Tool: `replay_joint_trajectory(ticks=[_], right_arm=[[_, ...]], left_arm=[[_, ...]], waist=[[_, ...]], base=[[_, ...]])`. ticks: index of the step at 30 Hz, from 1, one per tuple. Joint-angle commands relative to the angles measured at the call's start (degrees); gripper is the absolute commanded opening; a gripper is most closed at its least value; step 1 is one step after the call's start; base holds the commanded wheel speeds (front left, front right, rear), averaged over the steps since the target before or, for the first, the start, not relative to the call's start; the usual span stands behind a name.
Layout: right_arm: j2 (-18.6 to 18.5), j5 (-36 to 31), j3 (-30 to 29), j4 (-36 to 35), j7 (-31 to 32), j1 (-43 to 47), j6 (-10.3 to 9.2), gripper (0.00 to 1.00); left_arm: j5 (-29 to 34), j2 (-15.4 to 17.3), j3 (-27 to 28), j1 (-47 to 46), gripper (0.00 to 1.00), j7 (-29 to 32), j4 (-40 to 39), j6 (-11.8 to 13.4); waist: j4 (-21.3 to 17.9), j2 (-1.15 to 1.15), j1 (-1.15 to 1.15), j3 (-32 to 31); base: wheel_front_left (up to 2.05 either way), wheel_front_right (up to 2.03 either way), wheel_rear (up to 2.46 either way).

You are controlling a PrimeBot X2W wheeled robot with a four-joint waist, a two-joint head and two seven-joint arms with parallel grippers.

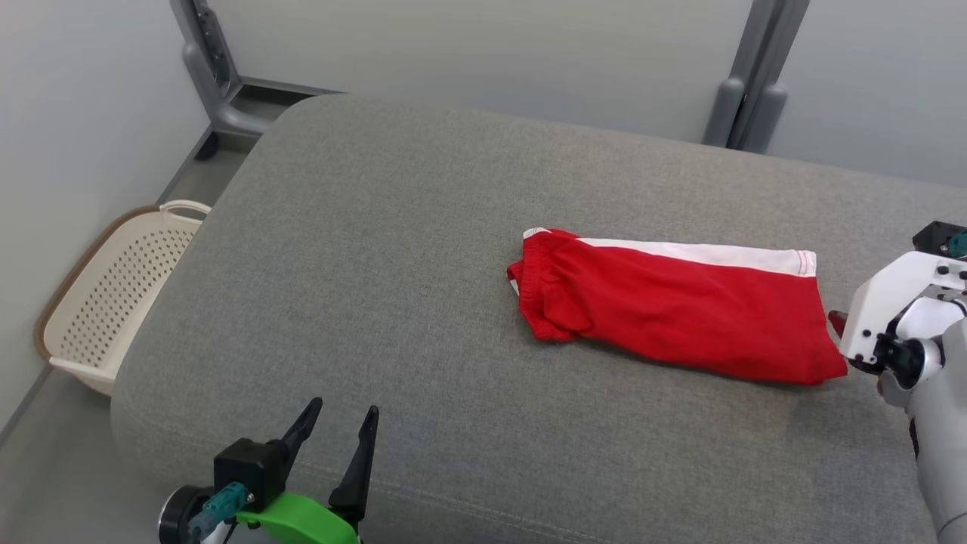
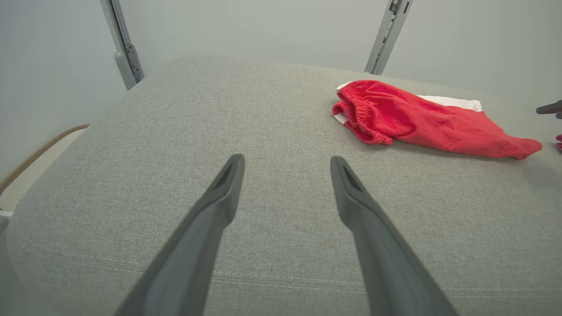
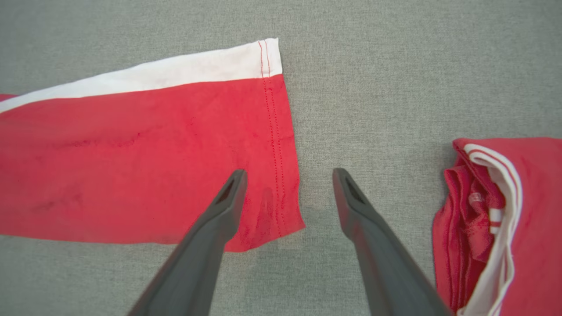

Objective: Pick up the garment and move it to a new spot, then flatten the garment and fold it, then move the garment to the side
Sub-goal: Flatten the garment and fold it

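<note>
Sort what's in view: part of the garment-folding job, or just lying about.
Job:
red shorts, lying folded on the grey cushion
left gripper, open
right gripper, open at the shorts' hem

Lying about:
cream perforated basket on the floor
second red garment beside the right gripper
grey metal posts

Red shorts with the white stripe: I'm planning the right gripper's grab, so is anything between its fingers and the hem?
Nothing visible. The open right gripper hangs over the white-striped red shorts' stitched hem on bare grey cushion; another red-and-white garment lies apart, off to one side.
</note>
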Motion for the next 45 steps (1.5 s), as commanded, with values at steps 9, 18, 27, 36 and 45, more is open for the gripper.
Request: replay_joint_trajectory(ticks=[9,18,27,36,45], right_arm=[[-3.16,-1.54,0.57,3.53,-1.82,-4.47,-0.02,1.0],[-4.65,-1.54,0.84,6.06,-2.85,-5.46,-0.02,1.0],[-6.43,-1.71,0.91,8.28,-3.41,-6.14,-0.02,1.0],[-4.37,-0.42,2.63,10.01,-2.69,-7.62,-0.01,1.0],[-5.52,0.41,4.06,11.17,-2.55,-7.82,-0.04,0.0]], left_arm=[[0.67,-1.08,-0.47,-3.18,1.0,-1.57,0.98,-0.59],[0.55,-1.57,-0.78,-4.22,1.0,-2.14,1.67,-0.79],[0.35,-1.81,-1.08,-4.75,1.0,-2.43,1.41,-0.58],[0.28,-2.24,-1.23,-5.43,1.0,-2.91,2.0,-0.23],[0.14,-2.22,-1.59,-5.83,1.0,-2.78,2.82,0.02]], waist=[[3.58,0.0,0.0,6.91],[4.63,0.0,0.0,8.42],[5.54,0.0,0.0,10.27],[6.06,0.0,0.0,11.16],[6.64,0.0,0.0,10.77]], base=[[0.0,0.0,0.0],[0.0,0.0,0.0],[0.0,0.0,0.0],[0.0,0.0,0.0],[0.0,0.0,0.0]])
